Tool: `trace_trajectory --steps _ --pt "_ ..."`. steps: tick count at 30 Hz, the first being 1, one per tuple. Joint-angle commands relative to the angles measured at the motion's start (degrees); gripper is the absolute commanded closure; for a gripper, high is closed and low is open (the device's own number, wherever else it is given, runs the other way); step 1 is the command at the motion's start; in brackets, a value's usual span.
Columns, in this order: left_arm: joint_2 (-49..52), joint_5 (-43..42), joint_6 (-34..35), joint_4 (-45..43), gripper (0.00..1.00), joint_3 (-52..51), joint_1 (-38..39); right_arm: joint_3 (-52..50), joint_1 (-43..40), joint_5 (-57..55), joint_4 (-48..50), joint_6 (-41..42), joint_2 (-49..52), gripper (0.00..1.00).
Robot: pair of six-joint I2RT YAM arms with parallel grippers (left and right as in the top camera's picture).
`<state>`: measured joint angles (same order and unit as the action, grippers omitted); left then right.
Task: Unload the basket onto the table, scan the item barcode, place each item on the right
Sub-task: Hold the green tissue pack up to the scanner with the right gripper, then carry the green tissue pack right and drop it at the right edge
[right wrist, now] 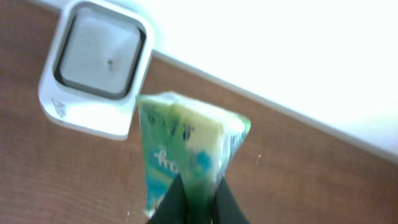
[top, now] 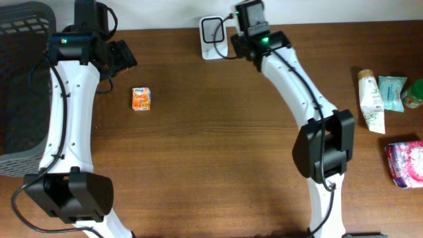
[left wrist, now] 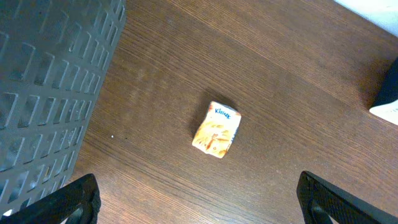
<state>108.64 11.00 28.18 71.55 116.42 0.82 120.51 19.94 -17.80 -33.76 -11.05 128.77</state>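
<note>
Centrally, in the right wrist view, the green packet (right wrist: pixel 186 143) stands up out of the right gripper (right wrist: pixel 194 200), whose fingers pinch its lower end. The packet's upper end lies just beside the white scanner (right wrist: pixel 93 68). The left gripper (left wrist: pixel 199 205), fingers spread wide, hangs above a small orange tissue pack (left wrist: pixel 216 129) lying on the wooden table (left wrist: pixel 292 106) near a grey basket (left wrist: pixel 50 81).

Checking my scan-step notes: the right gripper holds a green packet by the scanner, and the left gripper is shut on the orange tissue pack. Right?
No: the left gripper is open, clear of the tissue pack, which lies free on the table, as the left wrist view shows. The right gripper does hold the green packet by the scanner.
</note>
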Motion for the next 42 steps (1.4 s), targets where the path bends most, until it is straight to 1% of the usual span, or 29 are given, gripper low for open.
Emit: trace_trajectory --steps 1,2,5,7,9,12,16,19,20,21,23,24,25,26,29,31,34,37,42 --pt "0.0 0.4 0.5 0.1 0.01 0.0 -0.1 0.6 1.0 -4.7 8.7 -5.3 1.4 0.96" --pt "0.0 0.4 0.5 0.1 0.01 0.0 -0.1 0.6 1.4 -4.4 12.3 -5.3 2.5 0.96" --pt "0.0 0.4 0.5 0.1 0.01 0.0 -0.1 0.6 3.0 -1.9 18.8 -11.2 6.4 0.96" --pt "0.0 0.4 0.5 0.1 0.01 0.0 -0.1 0.6 3.5 -1.9 21.3 -11.5 8.6 0.96" --pt "0.0 0.4 0.5 0.1 0.01 0.0 -0.1 0.6 3.8 -0.7 22.2 -12.0 9.6 0.96" --pt "0.0 0.4 0.5 0.1 0.01 0.0 -0.1 0.6 4.1 2.8 22.4 -19.0 10.5 0.96" --pt "0.0 0.4 0.5 0.1 0.01 0.0 -0.1 0.6 4.1 2.6 22.5 -19.0 10.5 0.96" --pt "0.0 0.4 0.5 0.1 0.01 0.0 -0.1 0.6 3.9 0.5 22.5 -12.5 10.2 0.96" --pt "0.0 0.4 0.5 0.1 0.01 0.0 -0.1 0.6 3.1 -1.7 22.2 -5.4 9.5 0.96" --pt "0.0 0.4 0.5 0.1 0.01 0.0 -0.1 0.6 2.3 -1.9 21.6 -1.0 8.9 0.96" --pt "0.0 0.4 0.5 0.1 0.01 0.0 -0.1 0.6 -1.4 -1.9 18.4 10.5 6.3 0.96" --pt "0.0 0.4 0.5 0.1 0.01 0.0 -0.1 0.6 -4.3 -1.9 15.2 15.2 4.5 0.96" --pt "0.0 0.4 0.5 0.1 0.01 0.0 -0.1 0.6 -6.7 -1.9 11.5 18.1 3.0 0.96" --pt "0.0 0.4 0.5 0.1 0.01 0.0 -0.1 0.6 -11.6 -1.9 4.2 20.2 1.1 0.96" --pt "0.0 0.4 0.5 0.1 0.01 0.0 -0.1 0.6 -18.6 -2.0 -9.2 20.6 -0.2 0.96" --pt "0.0 0.4 0.5 0.1 0.01 0.0 -0.1 0.6 -24.3 -2.0 -20.9 20.6 0.0 0.96" --pt "0.0 0.4 0.5 0.1 0.01 0.0 -0.1 0.5 -31.1 -3.1 -30.1 20.6 0.0 0.96" --pt "0.0 0.4 0.5 0.1 0.01 0.0 -0.1 0.5 -36.5 -10.1 -35.3 25.0 0.0 0.96" --pt "0.0 0.4 0.5 0.1 0.01 0.0 -0.2 0.5 -43.6 -10.3 -37.6 25.0 0.0 0.96"
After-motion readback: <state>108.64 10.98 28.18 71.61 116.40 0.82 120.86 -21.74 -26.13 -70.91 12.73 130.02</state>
